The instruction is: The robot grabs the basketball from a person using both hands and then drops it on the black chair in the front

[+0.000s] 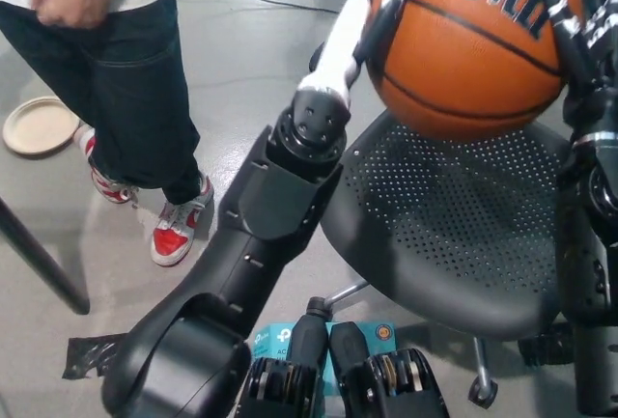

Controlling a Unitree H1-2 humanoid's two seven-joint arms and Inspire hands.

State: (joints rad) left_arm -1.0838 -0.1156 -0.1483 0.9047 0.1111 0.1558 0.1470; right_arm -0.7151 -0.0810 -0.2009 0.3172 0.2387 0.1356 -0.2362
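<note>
Pressing in from both sides, the two hands held the basketball [473, 46] up at one o'clock in the head view, above the perforated seat of the black chair [454, 235]. The white left hand [372, 17] lay flat against the ball's nine o'clock side, fingers spread over the orange skin. The black right hand [570, 37] clamped the three o'clock side, though the frame edge cut it off, so its grip seemed firm rather than plainly shown. The ball looked clear of the seat. At ten o'clock stood a person [116, 70] in dark trousers and red shoes, with a round plate [39, 124] on the floor beside them.
</note>
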